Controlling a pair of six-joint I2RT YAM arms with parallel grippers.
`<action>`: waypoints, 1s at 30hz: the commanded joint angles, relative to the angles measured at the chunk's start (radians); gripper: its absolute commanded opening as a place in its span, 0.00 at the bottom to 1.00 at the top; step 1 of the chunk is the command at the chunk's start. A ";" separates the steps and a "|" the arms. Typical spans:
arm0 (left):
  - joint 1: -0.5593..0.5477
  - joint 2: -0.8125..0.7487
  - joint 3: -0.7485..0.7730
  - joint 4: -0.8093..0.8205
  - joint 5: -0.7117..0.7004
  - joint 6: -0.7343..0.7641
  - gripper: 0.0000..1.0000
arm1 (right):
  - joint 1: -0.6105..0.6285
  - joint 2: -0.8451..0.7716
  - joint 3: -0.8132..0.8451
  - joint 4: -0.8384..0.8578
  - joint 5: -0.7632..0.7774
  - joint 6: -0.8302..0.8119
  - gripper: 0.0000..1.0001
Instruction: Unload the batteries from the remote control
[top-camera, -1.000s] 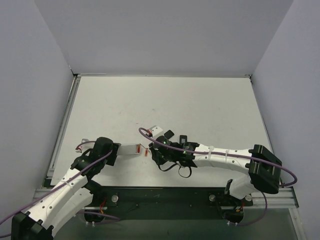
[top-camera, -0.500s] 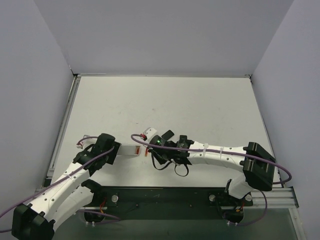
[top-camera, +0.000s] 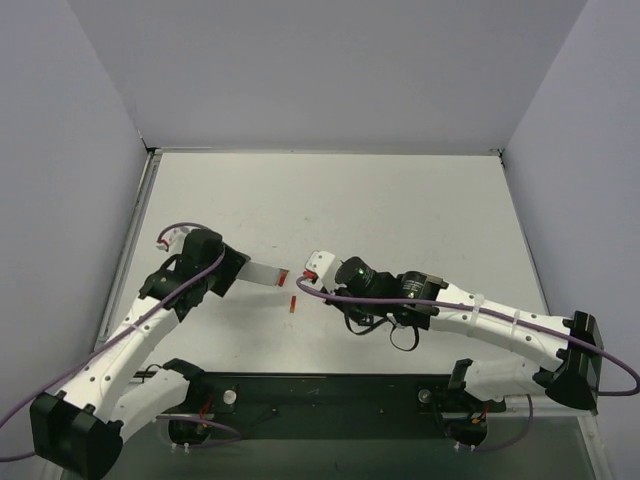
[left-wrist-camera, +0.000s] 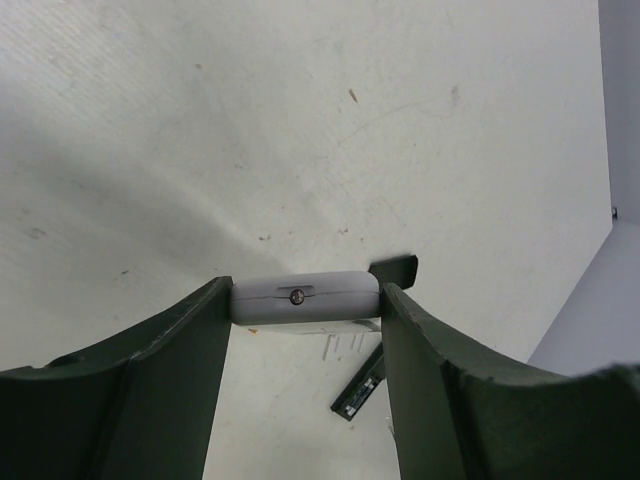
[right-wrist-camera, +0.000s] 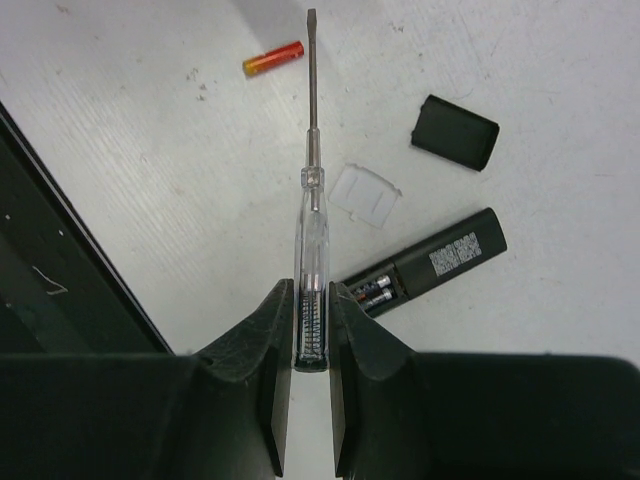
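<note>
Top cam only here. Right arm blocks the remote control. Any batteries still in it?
Observer: Yes. The right wrist view shows the remote control with its bay open and batteries inside.
Operator: What's the right gripper holding?
Observer: The right gripper is shut on a clear-handled screwdriver.
Operator: Cover?
Observer: The black cover lies loose, apart from the remote control.

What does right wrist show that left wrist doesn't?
Only right wrist: right gripper shut on a screwdriver, a loose battery, batteries seated in the remote control. Only left wrist: left gripper clamped on a whitish device. Both: the table and, apparently, the remote control, a mere sliver in left wrist.
</note>
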 joint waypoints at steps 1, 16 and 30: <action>0.008 0.115 0.109 0.005 0.133 0.138 0.00 | -0.038 -0.004 0.067 -0.189 -0.024 -0.076 0.00; 0.003 0.195 0.007 0.120 0.157 0.116 0.00 | -0.050 0.242 0.328 -0.395 -0.013 0.030 0.00; -0.023 0.477 0.144 -0.002 0.302 -0.042 0.00 | -0.077 0.218 0.250 -0.389 -0.027 0.081 0.00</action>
